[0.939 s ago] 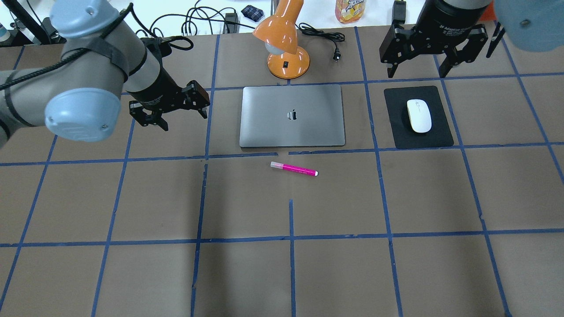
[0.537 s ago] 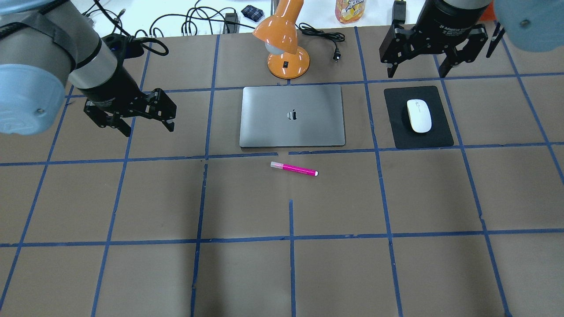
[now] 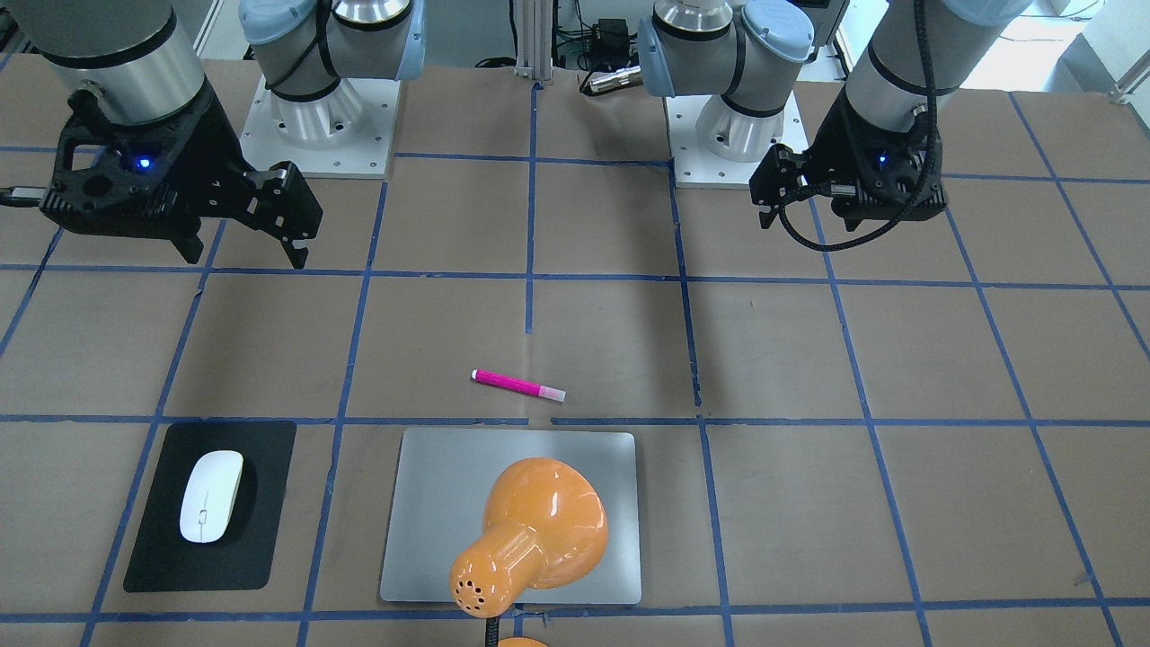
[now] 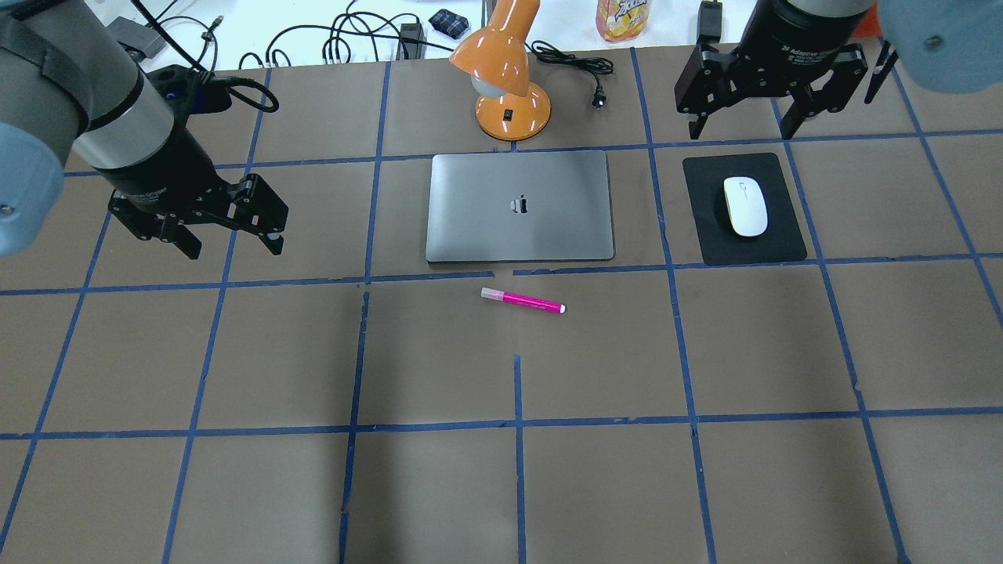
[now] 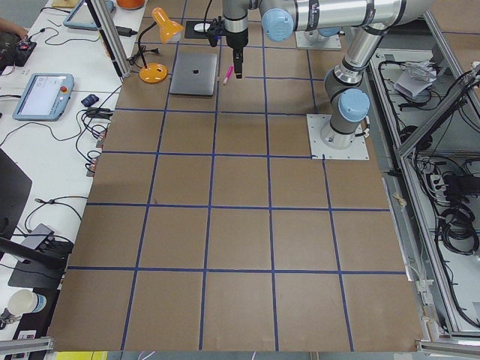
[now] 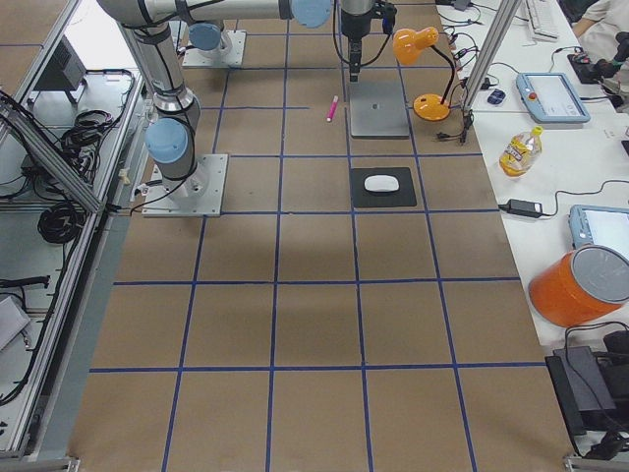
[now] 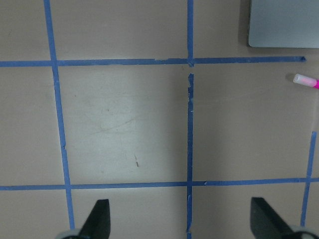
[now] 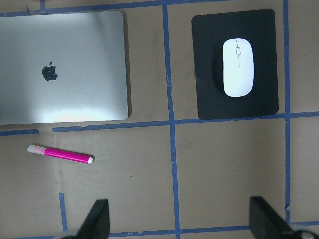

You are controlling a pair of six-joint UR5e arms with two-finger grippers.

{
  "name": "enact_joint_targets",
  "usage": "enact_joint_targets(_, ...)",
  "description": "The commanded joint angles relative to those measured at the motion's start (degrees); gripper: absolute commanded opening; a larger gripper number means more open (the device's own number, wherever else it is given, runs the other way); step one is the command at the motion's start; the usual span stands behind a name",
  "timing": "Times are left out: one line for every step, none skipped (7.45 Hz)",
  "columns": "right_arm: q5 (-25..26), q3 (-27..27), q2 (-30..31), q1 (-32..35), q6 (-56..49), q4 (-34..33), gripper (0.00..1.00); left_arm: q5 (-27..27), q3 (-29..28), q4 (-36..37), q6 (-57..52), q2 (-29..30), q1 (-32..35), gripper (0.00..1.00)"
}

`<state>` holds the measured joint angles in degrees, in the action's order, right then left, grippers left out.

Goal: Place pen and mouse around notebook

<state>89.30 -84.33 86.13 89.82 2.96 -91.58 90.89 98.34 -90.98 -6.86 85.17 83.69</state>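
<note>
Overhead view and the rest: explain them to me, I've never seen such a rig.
Two robot arms stand at a table, each ending in a two-fingered tool. The overhead view looks from behind the robot; the front-facing view looks back at it, so sides swap. Two side views look along the table from its ends, and each wrist carries a camera looking down. On the table lie a silver notebook, a pink pen on the robot's side of it, a white mouse on a black mat, and an orange lamp. The left tool and right tool are both open and hold nothing.
</note>
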Motion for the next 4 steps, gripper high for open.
enact_joint_targets(0.0,0.0,0.0,0.0,-0.1,0.0,1.00,0.6,-0.1,-0.3,0.3,-0.4,0.2,1.00)
enact_joint_targets(0.0,0.0,0.0,0.0,-0.1,0.0,1.00,-0.1,0.0,-0.3,0.7,-0.9,0.2,1.00)
enact_joint_targets(0.0,0.0,0.0,0.0,-0.1,0.0,1.00,-1.3,-0.1,-0.3,0.8,-1.1,0.2,1.00)
enact_joint_targets(0.1,0.0,0.0,0.0,0.0,0.1,1.00,-1.1,0.1,-0.4,0.8,-1.1,0.3,1.00)
